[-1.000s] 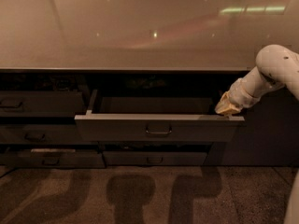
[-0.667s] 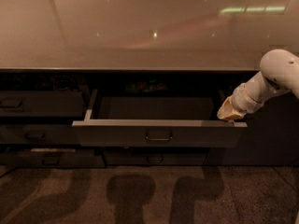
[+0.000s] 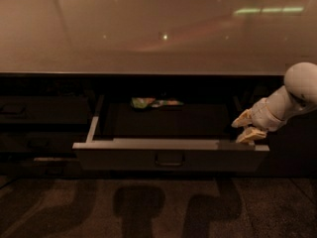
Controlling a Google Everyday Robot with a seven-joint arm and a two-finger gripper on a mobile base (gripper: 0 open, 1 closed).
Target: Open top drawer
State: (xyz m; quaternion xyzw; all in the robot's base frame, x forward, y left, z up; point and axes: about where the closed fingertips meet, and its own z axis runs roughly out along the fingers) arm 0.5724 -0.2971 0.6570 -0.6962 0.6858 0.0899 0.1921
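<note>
Top drawer (image 3: 171,155) has slid further out than a second ago, and the pincer (image 3: 246,127) has travelled out with it. Drawer now sits just under the worktop (image 3: 148,33), front panel pulled well clear of the worktop's front edge, with the dark interior and left rail (image 3: 93,128) exposed. Pincer is below the worktop edge, toward its right end, at the right end of the drawer front's top lip. It's opening, not clamped on that lip. Small crumpled packet (image 3: 153,102) lies at the back of the drawer, right under the worktop edge. My read: partly open, plenty of travel left. Risks: the pull is off-centre, well away from the handle (image 3: 169,158), so the drawer could rack and bind. A loose hold could slip off the lip. Overpulling could slam the stops.
</note>
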